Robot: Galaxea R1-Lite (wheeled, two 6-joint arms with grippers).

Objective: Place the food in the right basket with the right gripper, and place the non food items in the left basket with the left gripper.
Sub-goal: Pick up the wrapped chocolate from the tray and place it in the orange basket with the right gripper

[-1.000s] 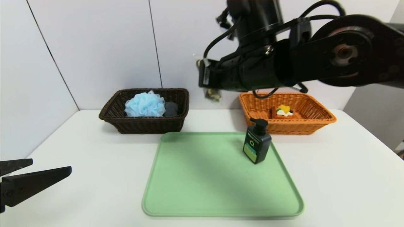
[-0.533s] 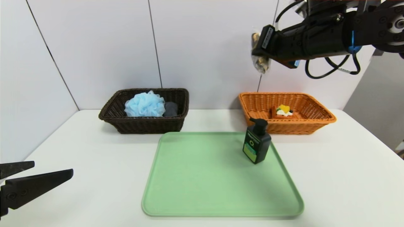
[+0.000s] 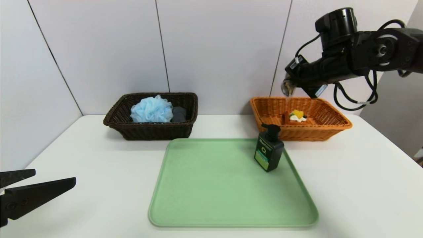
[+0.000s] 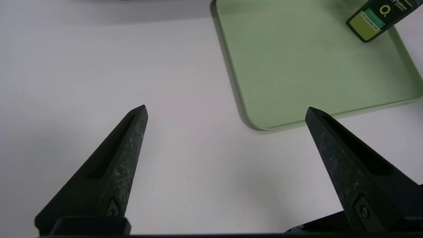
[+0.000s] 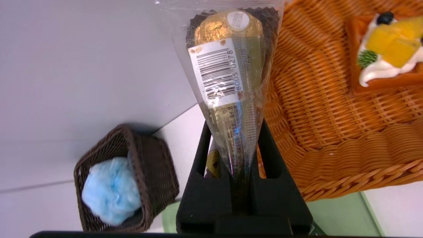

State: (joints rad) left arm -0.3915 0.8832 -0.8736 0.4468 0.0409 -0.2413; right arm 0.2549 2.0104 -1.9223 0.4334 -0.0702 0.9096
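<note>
At right in the head view, the right gripper (image 3: 287,88) clamps a clear-wrapped chocolate pack (image 5: 228,76) above the orange basket (image 3: 330,127) holding the waffle (image 3: 296,118). The brown basket (image 3: 148,130), left of centre, holds a blue puff (image 3: 152,109) and grey towel (image 3: 178,114). The pump bottle (image 3: 269,152) stands on the green tray (image 3: 214,185). At lower left the left gripper (image 3: 49,180) hangs spread and empty.

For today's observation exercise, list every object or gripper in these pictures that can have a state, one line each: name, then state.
right gripper: shut on the wrapped chocolate pack, above the orange basket.
wrapped chocolate pack: held in the air, wrapper sealed.
left gripper: open, empty, over the table.
pump bottle: upright on the green tray.
orange basket: holds the waffle.
brown basket: holds the blue bath puff and grey towel.
</note>
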